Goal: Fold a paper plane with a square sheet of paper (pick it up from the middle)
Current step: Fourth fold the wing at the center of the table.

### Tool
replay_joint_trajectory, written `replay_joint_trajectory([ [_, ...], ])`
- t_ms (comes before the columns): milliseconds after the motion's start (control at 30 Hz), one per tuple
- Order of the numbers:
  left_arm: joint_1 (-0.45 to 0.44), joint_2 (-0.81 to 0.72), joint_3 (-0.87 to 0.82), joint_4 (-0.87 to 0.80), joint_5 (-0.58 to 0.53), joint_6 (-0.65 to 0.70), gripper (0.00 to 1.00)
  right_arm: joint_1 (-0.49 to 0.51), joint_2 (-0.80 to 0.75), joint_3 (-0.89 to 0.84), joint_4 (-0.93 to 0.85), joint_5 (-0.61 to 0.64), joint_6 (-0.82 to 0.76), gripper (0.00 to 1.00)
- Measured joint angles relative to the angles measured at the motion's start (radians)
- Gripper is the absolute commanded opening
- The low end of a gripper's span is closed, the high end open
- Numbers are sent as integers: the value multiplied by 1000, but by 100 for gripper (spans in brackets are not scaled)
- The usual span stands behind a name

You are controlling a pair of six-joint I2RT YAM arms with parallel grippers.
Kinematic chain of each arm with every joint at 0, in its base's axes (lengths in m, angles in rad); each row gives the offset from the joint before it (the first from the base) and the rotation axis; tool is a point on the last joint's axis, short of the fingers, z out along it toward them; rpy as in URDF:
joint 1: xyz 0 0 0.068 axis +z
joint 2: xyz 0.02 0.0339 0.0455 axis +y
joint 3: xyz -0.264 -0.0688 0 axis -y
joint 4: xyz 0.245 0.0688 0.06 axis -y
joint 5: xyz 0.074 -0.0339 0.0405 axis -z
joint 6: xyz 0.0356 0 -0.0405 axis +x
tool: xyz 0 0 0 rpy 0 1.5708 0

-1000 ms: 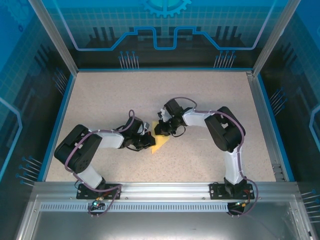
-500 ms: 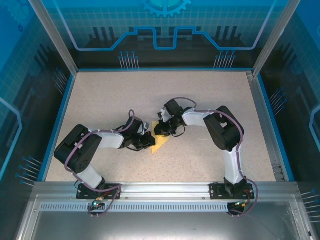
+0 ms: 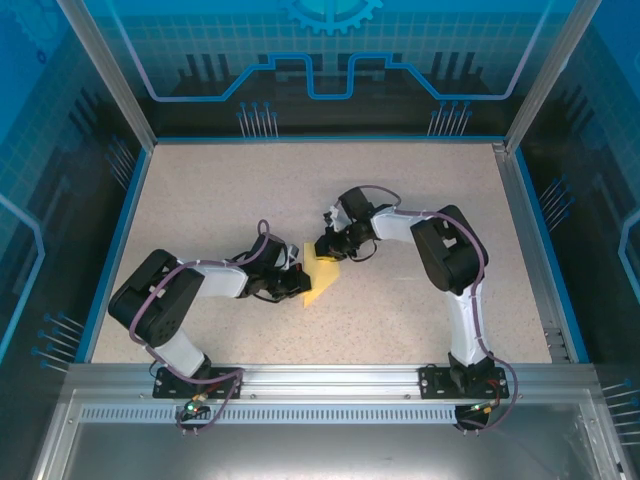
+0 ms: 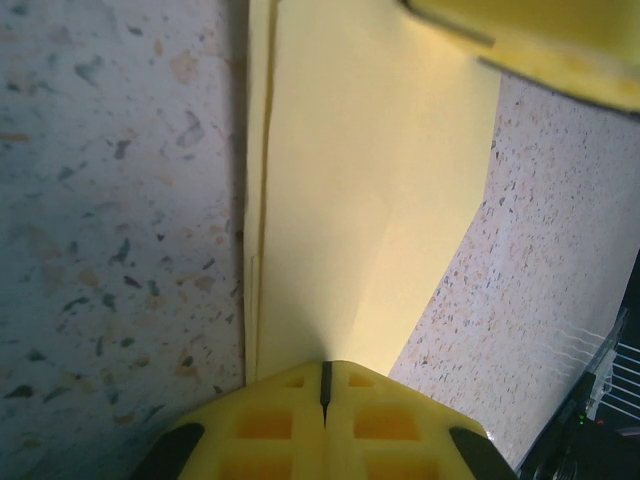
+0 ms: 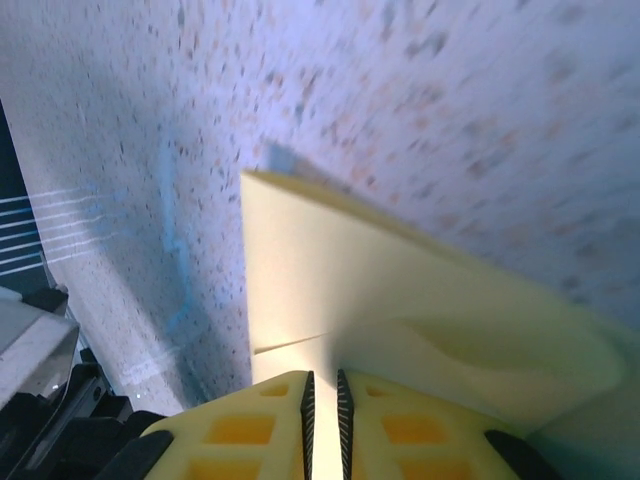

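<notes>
Half-folded yellow paper [image 3: 318, 280] lies mid table [image 3: 400, 200], between both arms. Left fingers [image 4: 270, 420] are shut tight, tips on its edge. Right fingers [image 5: 250, 425] sit a sliver apart at a raised flap, and it's hard to tell if they grip it. The robot should probably pin hard on the left and lay the flap flat.

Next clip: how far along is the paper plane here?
Done: the paper is already folded into a layered wedge, with stacked edges showing along one side. In hand: the left gripper is shut on one end and the right gripper is slightly open at the other, where a layer bulges up. Left: it is not a pointed plane yet, so further folds and creasing seem to remain.
</notes>
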Motion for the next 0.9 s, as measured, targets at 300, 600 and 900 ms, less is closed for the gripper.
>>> replay_joint_trajectory([
  [300, 0, 0, 0, 0, 0, 1, 0, -32, 23, 51, -43, 30, -11, 18],
  [600, 0, 0, -1, 0, 0, 7, 0, -67, 50, 102, -57, 35, -7, 19],
  [900, 0, -1, -1, -1, 0, 8, 0, -100, 63, 149, -64, 94, -5, 20],
])
